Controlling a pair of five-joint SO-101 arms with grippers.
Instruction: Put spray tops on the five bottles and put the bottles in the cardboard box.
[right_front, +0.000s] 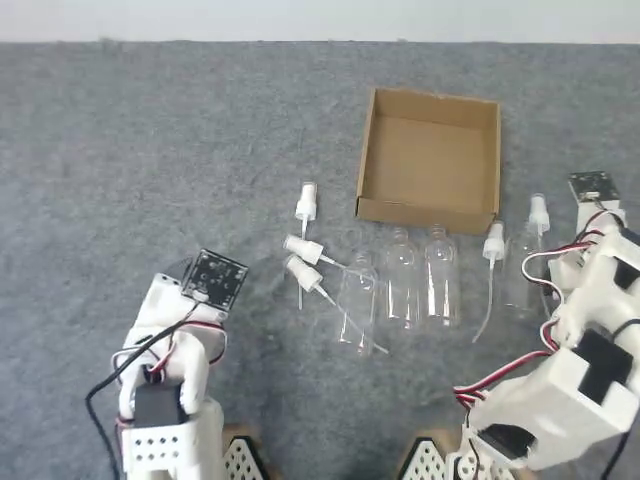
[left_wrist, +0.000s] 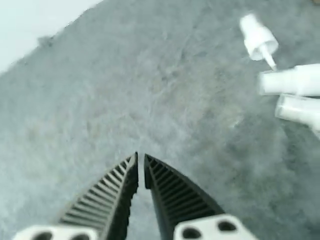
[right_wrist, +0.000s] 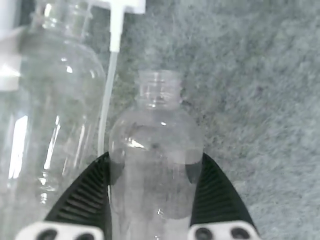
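Bottle (right_wrist: 156, 125): clear plastic, rounded shoulder, threaded neck uncapped. Clasped at its sides by the right gripper (right_wrist: 154, 162). Left gripper (left_wrist: 141, 159): jaws nearly together, holding nothing, over grey carpet (left_wrist: 150, 75).

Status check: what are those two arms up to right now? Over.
Left gripper shut, over bare carpet. Right gripper shut on a topless bottle. Box empty. Tube of a spray top lies right beside that bottle.
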